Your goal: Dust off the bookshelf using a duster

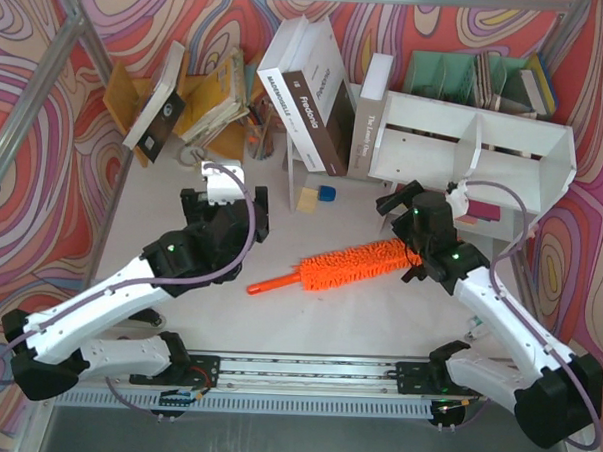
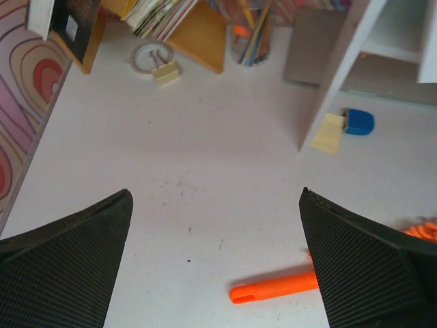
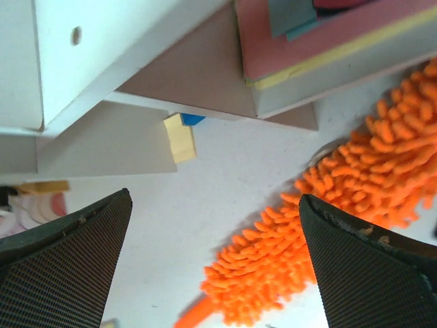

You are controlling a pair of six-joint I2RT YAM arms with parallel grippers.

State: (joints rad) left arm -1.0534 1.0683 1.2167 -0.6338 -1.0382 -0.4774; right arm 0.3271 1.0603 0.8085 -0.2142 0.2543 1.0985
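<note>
The duster [image 1: 352, 265] is pictured flat on the table [image 1: 337, 323], at seven o'clock from the bookshelf [image 1: 475, 144]; left gripper [image 2: 216, 195] and right gripper [image 3: 215, 198] are spread wide, empty. Its light, stiff, slippery handle [image 2: 273, 287] is judged the best hold.

Shaggy cloth duster [image 1: 360, 264] on smooth plastic handle [image 2: 273, 288]; matt white bookshelf [image 1: 430, 152].

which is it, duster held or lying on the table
Lying down: the duster rests flat on the table, the right fingers open above its head, gripping nothing.
</note>
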